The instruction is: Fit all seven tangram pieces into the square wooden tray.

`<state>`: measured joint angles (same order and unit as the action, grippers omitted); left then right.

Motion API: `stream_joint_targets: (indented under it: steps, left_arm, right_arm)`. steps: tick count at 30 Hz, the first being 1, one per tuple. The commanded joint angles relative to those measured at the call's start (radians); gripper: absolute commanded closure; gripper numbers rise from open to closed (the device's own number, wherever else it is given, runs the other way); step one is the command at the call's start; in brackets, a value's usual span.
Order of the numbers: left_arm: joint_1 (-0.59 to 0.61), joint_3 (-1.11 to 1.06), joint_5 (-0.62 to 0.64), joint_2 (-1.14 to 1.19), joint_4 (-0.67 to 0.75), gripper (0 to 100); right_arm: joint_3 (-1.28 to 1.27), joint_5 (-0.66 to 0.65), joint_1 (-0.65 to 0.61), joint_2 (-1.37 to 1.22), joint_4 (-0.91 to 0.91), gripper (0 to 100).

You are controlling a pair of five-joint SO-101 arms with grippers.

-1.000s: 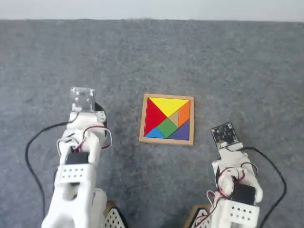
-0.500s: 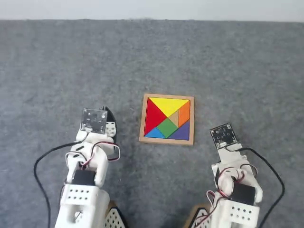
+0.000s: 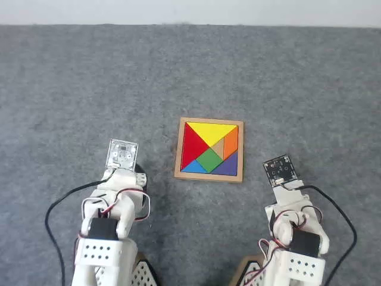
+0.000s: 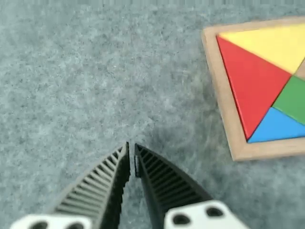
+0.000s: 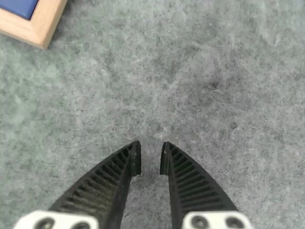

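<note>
Tray (image 3: 208, 177): on table (image 3: 71, 71), ahead, between both arms; pieces (image 3: 208, 138) seated inside, apparently full; right arm (image 3: 292, 226) slightly nearer, jaws barely parted, empty; left arm (image 3: 113, 208), jaws clenched, empty.

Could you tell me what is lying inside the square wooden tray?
Inside the tray lie a yellow triangle, red triangle, green square, blue triangle, purple piece, orange piece and a tan patch, piece or gap unclear. They cover the tray's floor.
</note>
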<state>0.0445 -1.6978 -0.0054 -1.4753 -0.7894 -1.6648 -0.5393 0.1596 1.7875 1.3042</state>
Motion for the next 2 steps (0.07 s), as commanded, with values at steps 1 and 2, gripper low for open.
stream_joint_targets:
  steps: [1,2]
  left_arm:
    - [0.005,0.008,0.005,-0.025,-0.006,98]
    - [0.005,0.008,0.005,-0.021,-0.006,98]
  right_arm:
    - [-0.018,0.002,0.008,0.004,0.008,92.2]
    - [-0.018,0.002,0.008,0.004,0.008,92.2]
